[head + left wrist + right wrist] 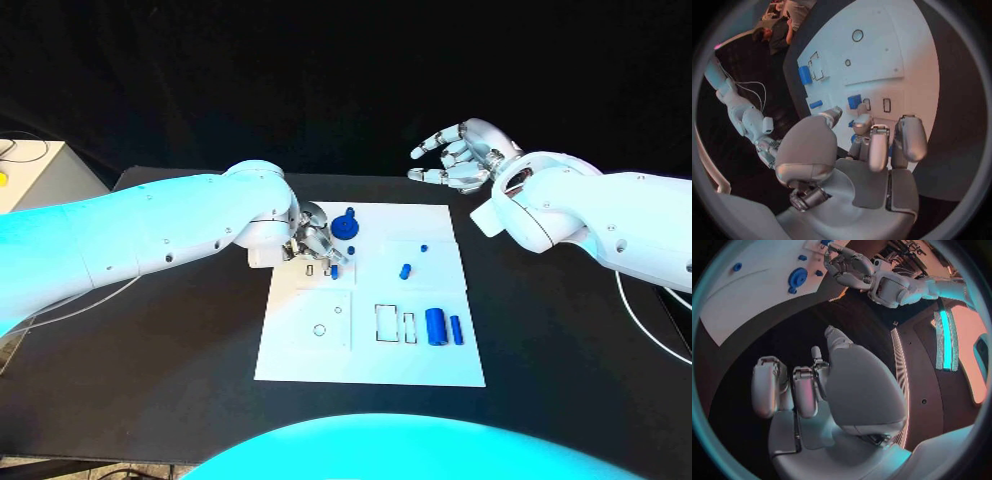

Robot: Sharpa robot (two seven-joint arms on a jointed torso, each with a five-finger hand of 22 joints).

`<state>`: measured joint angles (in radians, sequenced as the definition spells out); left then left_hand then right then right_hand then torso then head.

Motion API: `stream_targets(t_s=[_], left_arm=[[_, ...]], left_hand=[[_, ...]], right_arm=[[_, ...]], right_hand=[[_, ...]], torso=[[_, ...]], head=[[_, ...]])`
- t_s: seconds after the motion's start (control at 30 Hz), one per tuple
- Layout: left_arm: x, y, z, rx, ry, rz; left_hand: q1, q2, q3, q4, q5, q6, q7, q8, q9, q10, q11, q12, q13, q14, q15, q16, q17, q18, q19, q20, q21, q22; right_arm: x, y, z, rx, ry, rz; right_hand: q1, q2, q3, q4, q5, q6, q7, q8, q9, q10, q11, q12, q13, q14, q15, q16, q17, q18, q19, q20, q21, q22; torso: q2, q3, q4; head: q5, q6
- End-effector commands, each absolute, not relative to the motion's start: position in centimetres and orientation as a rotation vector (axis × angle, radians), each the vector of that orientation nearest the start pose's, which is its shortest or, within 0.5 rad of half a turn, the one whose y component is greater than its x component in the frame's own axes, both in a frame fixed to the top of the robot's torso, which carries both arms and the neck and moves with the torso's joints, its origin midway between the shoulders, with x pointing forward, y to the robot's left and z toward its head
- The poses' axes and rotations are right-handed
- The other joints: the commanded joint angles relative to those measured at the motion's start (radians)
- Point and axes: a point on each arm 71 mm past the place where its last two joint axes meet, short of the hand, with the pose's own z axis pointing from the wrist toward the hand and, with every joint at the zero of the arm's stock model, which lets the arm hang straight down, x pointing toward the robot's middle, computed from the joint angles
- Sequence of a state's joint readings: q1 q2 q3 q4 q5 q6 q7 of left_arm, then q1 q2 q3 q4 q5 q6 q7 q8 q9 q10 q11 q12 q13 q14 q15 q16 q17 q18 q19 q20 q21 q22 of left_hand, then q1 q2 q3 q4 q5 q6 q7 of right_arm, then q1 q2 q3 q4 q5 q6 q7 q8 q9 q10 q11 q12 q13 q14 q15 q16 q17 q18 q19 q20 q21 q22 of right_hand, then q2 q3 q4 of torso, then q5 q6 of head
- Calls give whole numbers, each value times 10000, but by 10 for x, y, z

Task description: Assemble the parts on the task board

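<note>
The white task board [372, 345] lies in the middle of the black table. My left hand [307, 243] is at its far left part, and its thumb and a finger [862, 123] are open above a small blue peg [335, 270] beside two small slots [887, 105]. A round blue gear-like part [346, 226] stands on the board just beside that hand. Two small blue parts [407, 268] lie mid-board. A thick blue cylinder [434, 326] and a thinner one [456, 329] lie near the right edge. My right hand [459, 155] hangs above the table beyond the board's far right corner, fingers apart, holding nothing.
Rectangular cut-outs [387, 323] and a round hole [320, 329] mark the board's near half. A pale cabinet [43, 175] stands off the table's far left corner. Black table [562, 340] surrounds the board on all sides.
</note>
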<state>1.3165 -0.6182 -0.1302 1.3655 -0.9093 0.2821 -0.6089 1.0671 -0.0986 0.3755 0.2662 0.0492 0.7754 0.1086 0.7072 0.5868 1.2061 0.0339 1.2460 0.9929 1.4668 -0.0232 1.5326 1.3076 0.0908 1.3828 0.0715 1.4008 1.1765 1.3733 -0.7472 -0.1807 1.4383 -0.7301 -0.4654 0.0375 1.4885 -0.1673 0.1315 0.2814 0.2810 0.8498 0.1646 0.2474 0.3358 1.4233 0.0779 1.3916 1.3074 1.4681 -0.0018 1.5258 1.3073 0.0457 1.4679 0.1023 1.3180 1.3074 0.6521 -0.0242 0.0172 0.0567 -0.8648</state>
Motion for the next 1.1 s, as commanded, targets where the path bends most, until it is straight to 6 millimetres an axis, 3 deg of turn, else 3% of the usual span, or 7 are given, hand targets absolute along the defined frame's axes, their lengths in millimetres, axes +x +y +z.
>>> stream_targets(t_s=[0.03, 0.9, 1.1], left_arm=[[499, 150, -220, -906, 25363, -3778], [494, 149, -229, -800, 25730, -3754], [494, 149, -229, -955, 25666, -3831]], left_hand=[[116, 13, 56, 0, 2, -81, 7, 41, 16, -71, 14, -35, 5, 721, -42, -38, 1894, -140, -42, -7, -38, 9], [316, 1, 277, -166, 2, -142, 10, 74, 157, -146, 16, -75, -59, 693, -39, -67, 1842, -124, -99, -2, -76, -67], [510, 119, 589, -334, 3, -172, -4, 91, 273, -161, 4, -71, -53, 692, -46, -63, 1849, -125, -107, -4, -72, -49]], right_arm=[[518, -187, -151, 4057, 16321, 9745], [518, -183, -152, 4026, 16433, 9763], [518, -183, -153, 4020, 16463, 9768]], right_hand=[[-83, 3, 23, 17, 29, -86, 5, -20, -16, -79, 3, -38, 886, 776, 37, -43, 1690, 99, -8, 9, -48, 1291], [-111, 20, 44, 29, 45, -94, 9, -12, -13, -73, 8, -30, 892, 774, 42, -49, 1682, 99, -7, 14, -51, 1292], [-111, 20, 44, 29, 45, -94, 9, -12, -13, -73, 8, -30, 892, 774, 42, -49, 1682, 99, -7, 14, -51, 1292]], torso=[[-1, 0, -2], [-6, 13, 16], [-1, 16, 4]], head=[[-13, -33], [-38, -79], [-25, -79]])
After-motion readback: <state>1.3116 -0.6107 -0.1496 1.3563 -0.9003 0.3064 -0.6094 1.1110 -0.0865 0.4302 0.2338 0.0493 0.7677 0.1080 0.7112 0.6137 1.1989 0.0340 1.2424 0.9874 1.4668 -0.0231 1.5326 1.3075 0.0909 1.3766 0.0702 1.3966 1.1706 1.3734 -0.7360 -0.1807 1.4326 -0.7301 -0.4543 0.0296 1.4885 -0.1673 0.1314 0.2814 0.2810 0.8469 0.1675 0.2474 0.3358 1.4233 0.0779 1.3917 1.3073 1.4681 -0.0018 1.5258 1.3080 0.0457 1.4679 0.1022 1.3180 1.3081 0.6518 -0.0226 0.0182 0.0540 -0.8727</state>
